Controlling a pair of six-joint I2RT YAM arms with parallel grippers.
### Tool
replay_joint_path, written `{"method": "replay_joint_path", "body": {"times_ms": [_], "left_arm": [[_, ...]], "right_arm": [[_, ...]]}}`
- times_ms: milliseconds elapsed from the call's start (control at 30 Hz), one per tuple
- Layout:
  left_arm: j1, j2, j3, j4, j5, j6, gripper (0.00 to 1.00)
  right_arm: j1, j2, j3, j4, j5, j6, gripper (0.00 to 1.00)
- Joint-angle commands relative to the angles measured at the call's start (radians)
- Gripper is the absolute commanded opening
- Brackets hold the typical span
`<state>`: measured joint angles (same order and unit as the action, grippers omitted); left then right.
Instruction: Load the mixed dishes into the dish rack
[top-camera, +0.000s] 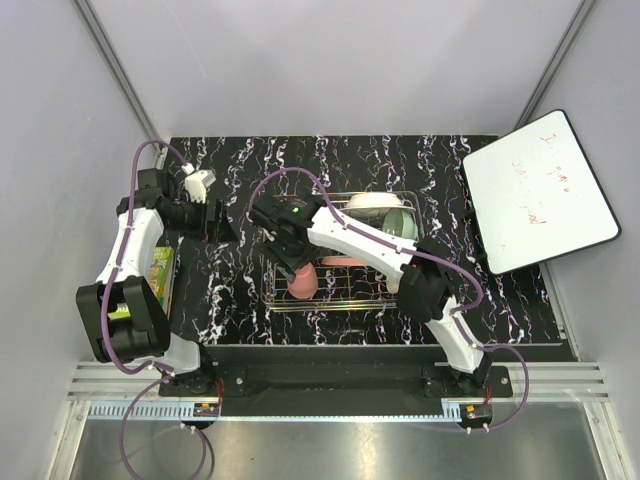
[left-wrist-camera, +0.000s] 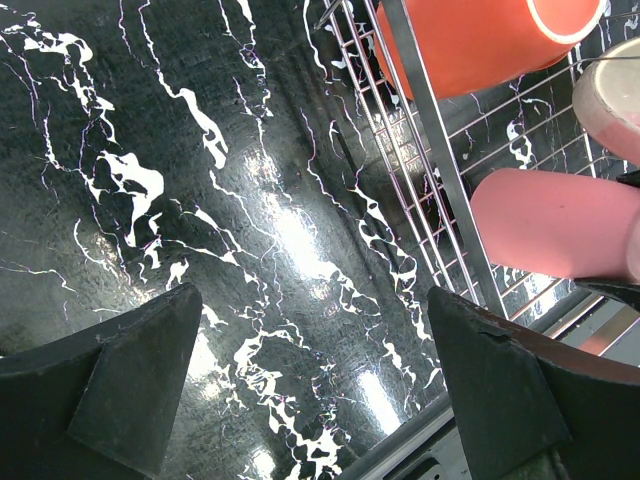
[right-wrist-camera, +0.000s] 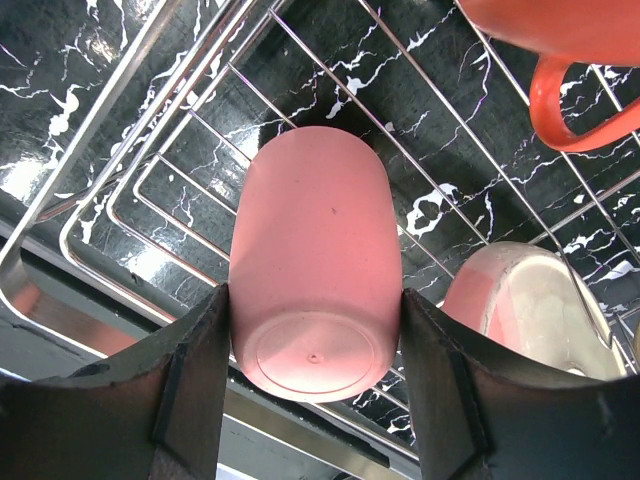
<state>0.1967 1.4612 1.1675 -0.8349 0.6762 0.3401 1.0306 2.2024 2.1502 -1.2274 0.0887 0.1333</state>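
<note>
The silver wire dish rack (top-camera: 408, 300) stands mid-table. My right gripper (top-camera: 290, 262) reaches into its near left part, shut on the smaller pink mug (top-camera: 302, 282). In the right wrist view both fingers press the pink mug's (right-wrist-camera: 310, 270) sides at the gripper (right-wrist-camera: 315, 370), the mug's base facing the camera, over the rack's wires (right-wrist-camera: 150, 110). The orange mug (right-wrist-camera: 560, 30) and the pink-and-peach plate (right-wrist-camera: 520, 300) sit in the rack beside it. A white plate (top-camera: 375, 203) and the pale green bowl (top-camera: 402, 224) stand at the rack's far end. My left gripper (top-camera: 225, 225) is open and empty over bare table (left-wrist-camera: 315, 390), left of the rack (left-wrist-camera: 440, 170).
The green book (top-camera: 160, 278) lies at the table's left edge under the left arm. A whiteboard (top-camera: 540, 190) leans at the right edge. The orange mug (left-wrist-camera: 470, 40) and the pink mug (left-wrist-camera: 550, 225) also show in the left wrist view.
</note>
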Motion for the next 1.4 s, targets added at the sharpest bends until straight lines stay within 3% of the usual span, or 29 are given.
{"method": "replay_joint_path", "body": {"times_ms": [0, 167, 267, 300, 367, 500, 600, 867, 1067, 1233, 1367], "left_arm": [[0.006, -0.016, 0.004, 0.036, 0.002, 0.01, 0.99], [0.006, -0.018, 0.0, 0.036, 0.0, 0.011, 0.99], [0.006, -0.015, 0.001, 0.037, 0.002, 0.007, 0.99], [0.006, -0.015, 0.004, 0.036, 0.002, 0.008, 0.99], [0.006, -0.013, 0.006, 0.037, 0.0, 0.01, 0.99], [0.006, -0.013, 0.008, 0.036, 0.002, 0.008, 0.99], [0.006, -0.012, 0.011, 0.034, 0.002, 0.005, 0.99], [0.007, -0.024, 0.008, 0.031, -0.001, 0.007, 0.99], [0.006, -0.024, 0.015, 0.03, -0.007, 0.004, 0.99], [0.006, -0.025, 0.006, 0.031, -0.007, -0.013, 0.99], [0.0, -0.036, -0.023, 0.048, -0.029, -0.018, 0.99]], "right_arm": [[0.009, -0.037, -0.003, 0.006, 0.013, -0.008, 0.07], [0.009, -0.007, 0.031, 0.005, -0.012, -0.006, 0.19], [0.013, 0.005, 0.06, -0.001, -0.02, -0.006, 0.36], [0.013, 0.005, 0.068, -0.001, -0.018, -0.008, 0.46], [0.014, -0.004, 0.077, -0.001, -0.018, -0.012, 0.54], [0.013, -0.032, 0.071, 0.0, -0.02, -0.021, 0.87], [0.014, -0.041, 0.059, 0.006, -0.046, -0.021, 1.0], [0.011, -0.062, 0.083, -0.001, -0.001, -0.029, 1.0], [-0.02, -0.22, 0.088, -0.003, 0.069, -0.055, 1.0], [-0.053, -0.417, -0.053, 0.068, 0.203, -0.081, 1.0], [-0.173, -0.538, -0.229, 0.118, 0.142, -0.046, 1.0]]}}
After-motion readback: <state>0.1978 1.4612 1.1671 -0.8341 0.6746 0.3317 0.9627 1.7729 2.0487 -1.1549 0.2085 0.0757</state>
